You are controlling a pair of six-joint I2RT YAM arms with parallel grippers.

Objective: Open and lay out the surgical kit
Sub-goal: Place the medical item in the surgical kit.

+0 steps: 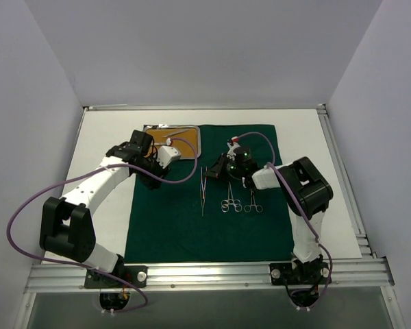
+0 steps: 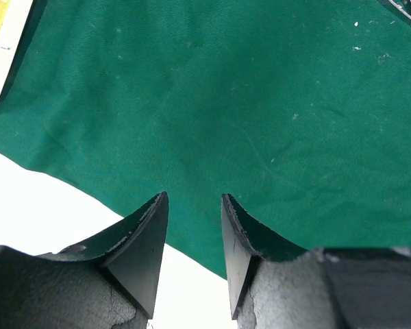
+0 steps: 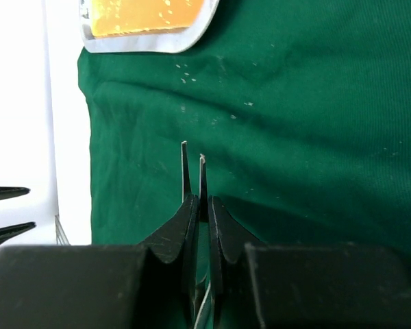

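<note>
Between jaws of right claw (image 3: 201,200), clamped: thin straight steel tweezers (image 3: 203,178), long axis straight ahead over dark green cloth wrap (image 3: 294,103); left claw (image 2: 194,196) slightly open, empty, farther off.

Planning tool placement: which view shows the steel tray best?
Top external: most of the steel tray shows, with the left arm overlapping its near edge. Right wrist catches two corners; left wrist only a yellow sliver.

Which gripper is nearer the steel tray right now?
Left. The left gripper sits just below the tray; the right gripper, holding tweezers, is farther right over the cloth.
</note>
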